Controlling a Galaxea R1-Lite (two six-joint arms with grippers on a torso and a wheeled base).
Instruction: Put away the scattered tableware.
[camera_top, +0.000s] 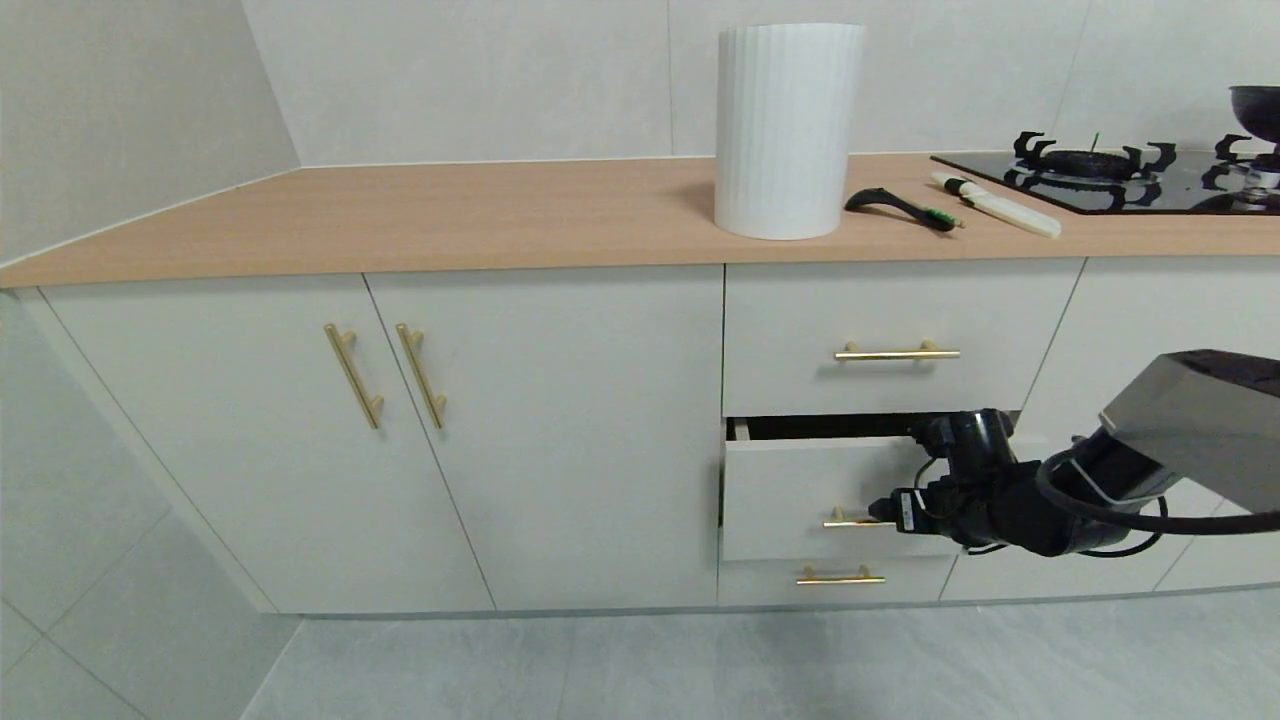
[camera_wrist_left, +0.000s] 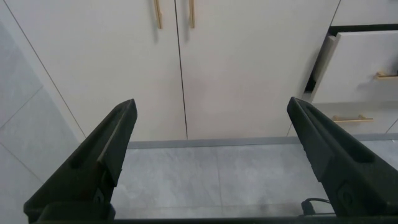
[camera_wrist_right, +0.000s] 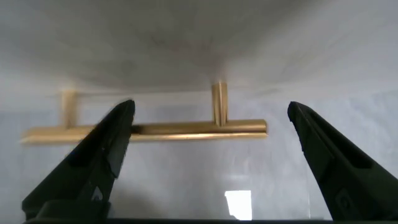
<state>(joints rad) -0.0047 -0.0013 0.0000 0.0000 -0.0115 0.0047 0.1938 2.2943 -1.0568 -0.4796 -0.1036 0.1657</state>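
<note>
Surface (camera_top: 400, 215): left bare beside the white canister (camera_top: 788, 130).
Middle drawer (camera_top: 790, 495): pulled slightly out, gap along top edge.
Left claw (camera_wrist_left: 211, 102): spread open before cupboard doors (camera_wrist_left: 249, 62).
Right claw (camera_wrist_right: 209, 109): spread open, drawer handle (camera_wrist_right: 149, 130) between fingers (camera_wrist_right: 106, 149).
Tableware: ladle (camera_top: 900, 208) and knife (camera_top: 995, 208) are laid on the surface near the hob (camera_top: 1100, 185).
</note>
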